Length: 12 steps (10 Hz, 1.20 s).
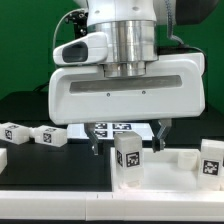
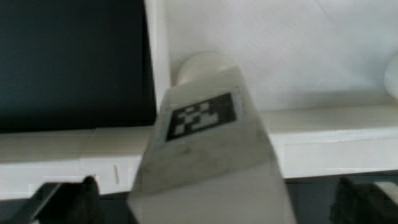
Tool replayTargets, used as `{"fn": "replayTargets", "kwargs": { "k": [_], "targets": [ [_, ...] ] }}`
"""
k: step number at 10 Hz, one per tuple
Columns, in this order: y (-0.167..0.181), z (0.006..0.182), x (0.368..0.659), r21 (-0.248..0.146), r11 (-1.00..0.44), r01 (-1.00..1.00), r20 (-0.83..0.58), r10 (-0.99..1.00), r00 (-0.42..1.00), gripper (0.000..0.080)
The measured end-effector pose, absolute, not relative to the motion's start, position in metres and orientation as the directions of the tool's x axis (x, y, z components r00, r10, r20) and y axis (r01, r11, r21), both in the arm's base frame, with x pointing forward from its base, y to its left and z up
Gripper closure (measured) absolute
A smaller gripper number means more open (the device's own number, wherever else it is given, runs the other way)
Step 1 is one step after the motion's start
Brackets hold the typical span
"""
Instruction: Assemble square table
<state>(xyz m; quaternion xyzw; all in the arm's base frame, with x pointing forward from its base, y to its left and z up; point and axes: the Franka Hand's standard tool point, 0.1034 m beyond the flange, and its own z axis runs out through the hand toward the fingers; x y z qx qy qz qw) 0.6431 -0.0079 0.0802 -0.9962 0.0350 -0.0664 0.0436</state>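
Observation:
The white square table top [image 1: 165,182] lies at the front of the exterior view. One white leg [image 1: 128,160] with a black-and-white tag stands upright on it. My gripper [image 1: 128,149] hangs right over that leg, open, one finger [image 1: 97,150] on each side and both clear of it. In the wrist view the same leg [image 2: 210,140] rises between the dark fingertips [image 2: 63,200], and my gripper [image 2: 217,206] stands wide with gaps on both sides. A second leg [image 1: 210,160] stands on the top at the exterior view's right.
Two loose tagged legs [image 1: 15,132] [image 1: 47,135] lie on the black table at the exterior view's left. The marker board [image 1: 115,128] lies flat behind the gripper. A white rim of the table top [image 2: 302,140] crosses the wrist view behind the leg.

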Motion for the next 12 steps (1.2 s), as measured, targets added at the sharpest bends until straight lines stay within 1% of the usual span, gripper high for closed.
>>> {"fn": "replayTargets", "kwargs": {
  "k": [1, 2, 3, 4, 7, 8, 9, 10, 11, 12],
  "targets": [
    [-0.008, 0.0801, 0.643, -0.093, -0.993, -0.075, 0.128, -0.087, 0.988, 0.0254],
    [-0.0082, 0.0799, 0.6429, -0.092, -0.993, -0.075, 0.128, -0.087, 0.988, 0.0389],
    [-0.0079, 0.0797, 0.6429, -0.098, -0.989, -0.114, 0.124, -0.126, 0.984, 0.0389],
    [-0.0084, 0.0796, 0.6428, -0.107, -0.977, -0.186, 0.116, -0.198, 0.973, 0.0515],
    [-0.0112, 0.078, 0.6444, -0.125, -0.902, -0.413, 0.103, -0.426, 0.899, 0.0515],
    [-0.0126, 0.0776, 0.6441, -0.131, -0.842, -0.523, 0.089, -0.536, 0.84, 0.0515],
    [-0.014, 0.0772, 0.643, -0.133, -0.751, -0.647, 0.071, -0.658, 0.749, 0.0515],
    [-0.0152, 0.0767, 0.6414, -0.134, -0.624, -0.77, 0.051, -0.78, 0.624, 0.0515],
    [-0.0154, 0.0763, 0.6392, -0.13, -0.454, -0.882, 0.025, -0.89, 0.454, 0.0515],
    [-0.0138, 0.0755, 0.6369, -0.135, -0.255, -0.957, 0.0, -0.966, 0.257, 0.0515]
  ]
}}
